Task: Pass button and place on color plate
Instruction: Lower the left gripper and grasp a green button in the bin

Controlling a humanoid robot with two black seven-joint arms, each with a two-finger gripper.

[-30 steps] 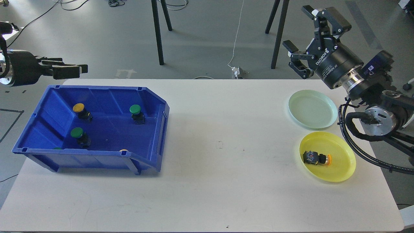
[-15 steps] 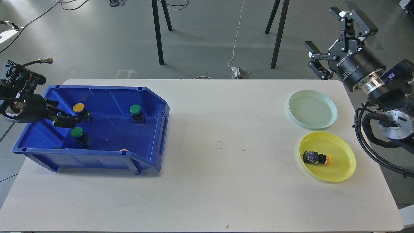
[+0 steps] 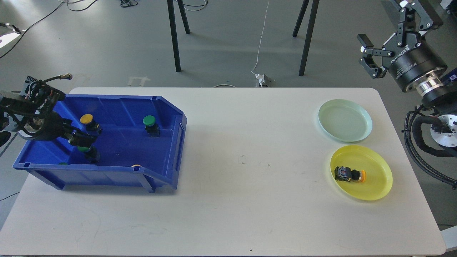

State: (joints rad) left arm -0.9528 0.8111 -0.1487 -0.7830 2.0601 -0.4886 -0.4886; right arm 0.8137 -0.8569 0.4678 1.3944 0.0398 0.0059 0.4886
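— What's in the containers?

— The blue bin (image 3: 117, 142) sits at the left of the frame on the white table (image 3: 228, 200). Inside it stand a yellow-capped button (image 3: 87, 120) near the back left, a green-capped button (image 3: 150, 123) toward the back right, and another green button (image 3: 87, 151) at the front left. Two more caps barely peek over the front wall: a green sliver (image 3: 63, 163) and an orange one (image 3: 136, 166). At the right of the frame, the pale green plate (image 3: 360, 123) holds nothing, while the yellow plate (image 3: 378, 178) just below it carries an orange-capped button (image 3: 350, 174) lying on its side.

— And the pincers?

— The left gripper (image 3: 81, 138) reaches down into the bin from the left edge, its tip right over the front-left green button, touching or nearly so. It's dark and seen nearly end-on, so I can't say whether its fingers are spread or pinched. The right gripper (image 3: 387, 35) is up in the upper right corner, over the floor beyond the table, fingers spread wide with nothing between them.

— Anything hard to make out?

— The front-left green button is mostly covered by the left gripper; only part of its cap and its black body show. The right gripper's upper finger is cut off by the top edge of the frame.
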